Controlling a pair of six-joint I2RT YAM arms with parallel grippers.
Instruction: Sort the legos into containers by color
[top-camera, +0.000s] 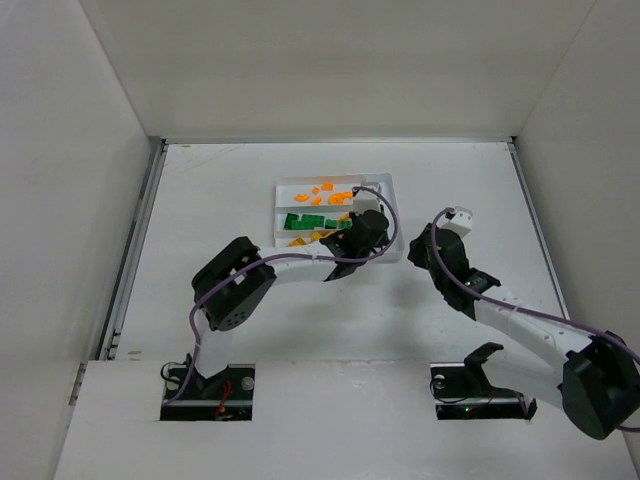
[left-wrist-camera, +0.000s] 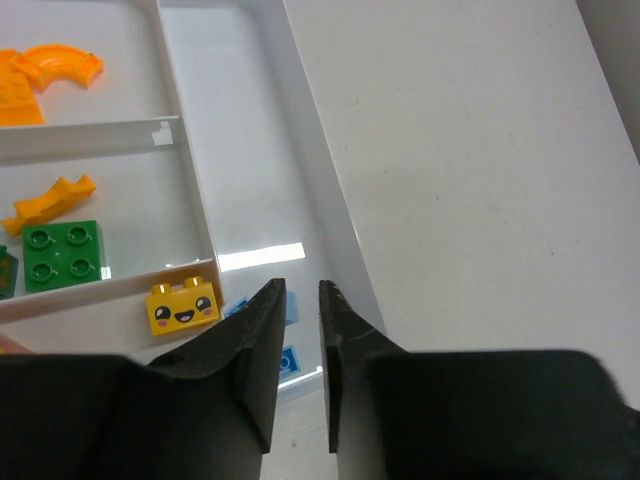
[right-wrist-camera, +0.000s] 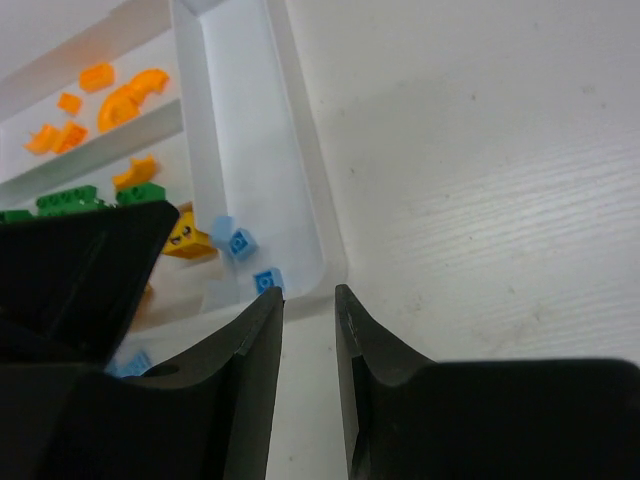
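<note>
The white tray lies at mid-table with orange legos in its far section, green legos in the middle one and yellow pieces in the near one. My left gripper hangs over the tray's right end. In the left wrist view its jaws are narrowly parted and empty above the crosswise section, beside a yellow smiley brick and light blue legos. My right gripper is just right of the tray. Its jaws are narrowly parted and empty, near the blue legos.
White walls enclose the table on three sides. The tray's right wall runs between the two grippers. Another light blue piece shows under the left gripper in the right wrist view. An orange curved piece lies in the far section.
</note>
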